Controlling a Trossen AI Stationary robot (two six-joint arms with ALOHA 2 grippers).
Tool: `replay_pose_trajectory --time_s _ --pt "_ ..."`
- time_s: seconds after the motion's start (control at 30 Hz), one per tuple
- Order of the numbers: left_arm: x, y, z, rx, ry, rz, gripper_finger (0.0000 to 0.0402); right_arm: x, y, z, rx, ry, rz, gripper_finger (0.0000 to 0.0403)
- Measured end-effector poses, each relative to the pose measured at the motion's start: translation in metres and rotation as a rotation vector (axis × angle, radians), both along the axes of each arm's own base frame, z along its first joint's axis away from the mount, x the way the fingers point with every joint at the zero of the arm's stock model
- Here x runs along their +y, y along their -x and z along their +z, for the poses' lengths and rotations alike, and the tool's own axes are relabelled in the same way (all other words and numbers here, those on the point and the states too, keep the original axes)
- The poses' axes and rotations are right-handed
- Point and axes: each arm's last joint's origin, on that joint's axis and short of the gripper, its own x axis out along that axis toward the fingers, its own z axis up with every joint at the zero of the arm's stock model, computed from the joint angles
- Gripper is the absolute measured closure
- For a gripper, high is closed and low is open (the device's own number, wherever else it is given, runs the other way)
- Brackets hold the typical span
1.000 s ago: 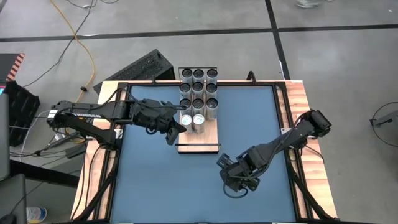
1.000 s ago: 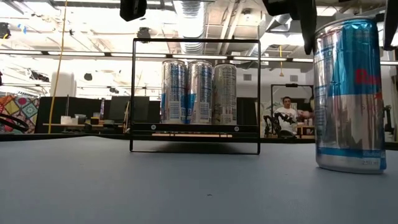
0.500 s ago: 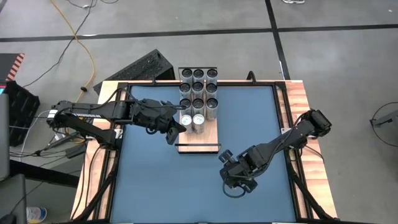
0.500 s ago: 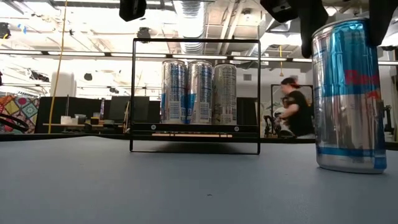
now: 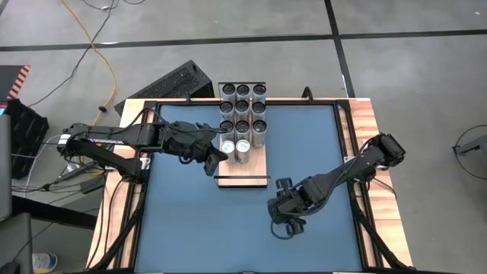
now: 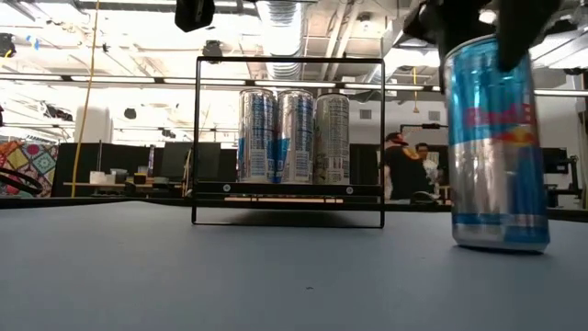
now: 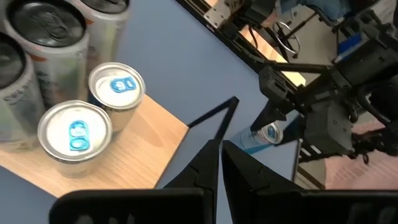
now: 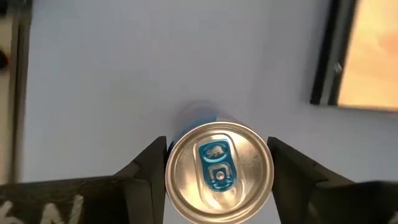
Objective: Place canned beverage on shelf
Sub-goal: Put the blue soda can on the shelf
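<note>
Can: the canned beverage [image 6: 496, 147] stood upright on the blue desk [image 5: 183, 221], well apart from the shelf's near end.
Right gripper: the right gripper [image 8: 217, 168] straddled the can's top, a finger on each side touching or almost touching the rim; whether the grip had closed I could not tell.
Left gripper: the left gripper [image 7: 221, 163] was shut on nothing, hovering beside the shelf [image 5: 255, 171].
Shelf: cans [image 5: 242, 114] filled its far part; bare wood remained at the near end.
Advice: the grip probably needed to be firm and centred, the can lifted straight up, kept vertical, clearing the black rail [image 5: 243, 178].
Room: a person [image 6: 397, 170] stood far behind the desk.
</note>
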Motion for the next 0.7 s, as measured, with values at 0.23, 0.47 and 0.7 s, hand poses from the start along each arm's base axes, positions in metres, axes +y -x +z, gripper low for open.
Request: replay_pose_trajectory --time_s 0.23,0.47,0.7 --pt "0.001 0.0 0.0 -0.001 -0.018 0.037 0.0395 -0.006 -0.01 0.001 -0.071 -0.092 -0.35 0.0196" --pt "0.001 0.0 0.0 0.004 -0.028 0.032 0.0395 0.001 -0.013 -0.002 -0.132 -0.111 -0.502 0.0196" --pt "0.003 0.0 0.0 0.0 -0.061 0.074 0.0395 0.001 -0.013 -0.001 -0.127 -0.143 -0.573 0.0196"
